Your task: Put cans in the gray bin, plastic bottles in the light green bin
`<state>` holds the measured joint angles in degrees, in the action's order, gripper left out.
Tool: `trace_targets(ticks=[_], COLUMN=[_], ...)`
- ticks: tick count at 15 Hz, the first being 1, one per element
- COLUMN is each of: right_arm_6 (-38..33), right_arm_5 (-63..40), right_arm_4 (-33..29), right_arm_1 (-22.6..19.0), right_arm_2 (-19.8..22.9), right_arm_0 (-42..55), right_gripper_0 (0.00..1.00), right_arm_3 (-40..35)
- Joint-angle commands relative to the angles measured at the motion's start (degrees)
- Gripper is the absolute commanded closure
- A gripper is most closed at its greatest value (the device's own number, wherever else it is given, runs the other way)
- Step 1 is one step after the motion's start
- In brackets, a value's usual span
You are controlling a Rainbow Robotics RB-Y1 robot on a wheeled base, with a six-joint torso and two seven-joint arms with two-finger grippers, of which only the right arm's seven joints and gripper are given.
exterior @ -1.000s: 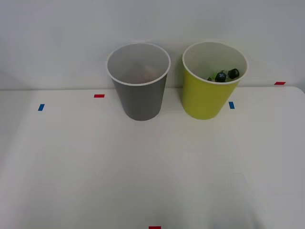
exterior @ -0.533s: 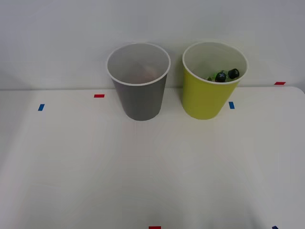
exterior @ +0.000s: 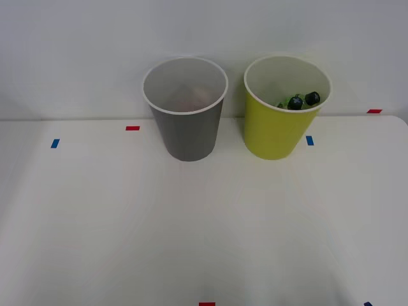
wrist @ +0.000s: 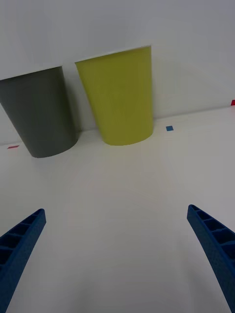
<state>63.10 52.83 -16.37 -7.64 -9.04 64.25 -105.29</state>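
Gray bin: stands upright at the back of the white bench, near the wall, on the robot's left of the green bin; a faint reddish shape shows deep inside, too dim to tell what it is.
Green bin: upright, just beside the gray bin, the two apart.
Bottles: green with black caps, lying inside the green bin, against its right inner wall, partly hidden by the rim.
Gripper: right gripper hangs over bare bench in front of the bins, well apart from both; blue ribbed fingers spread wide, nothing between them.
Tape marks: small red and blue pieces lie on the bench around the bins.
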Motion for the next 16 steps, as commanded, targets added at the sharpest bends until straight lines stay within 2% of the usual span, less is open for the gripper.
trace_targets(ticks=[1,16], right_arm_6=[0.0,0.0], right_arm_5=[0.0,0.0], right_arm_4=[0.0,0.0], right_arm_1=[0.0,0.0], right_arm_2=[0.0,0.0], right_arm_0=[0.0,0.0], right_gripper_0=[0.00,0.00], right_arm_3=[0.0,0.0])
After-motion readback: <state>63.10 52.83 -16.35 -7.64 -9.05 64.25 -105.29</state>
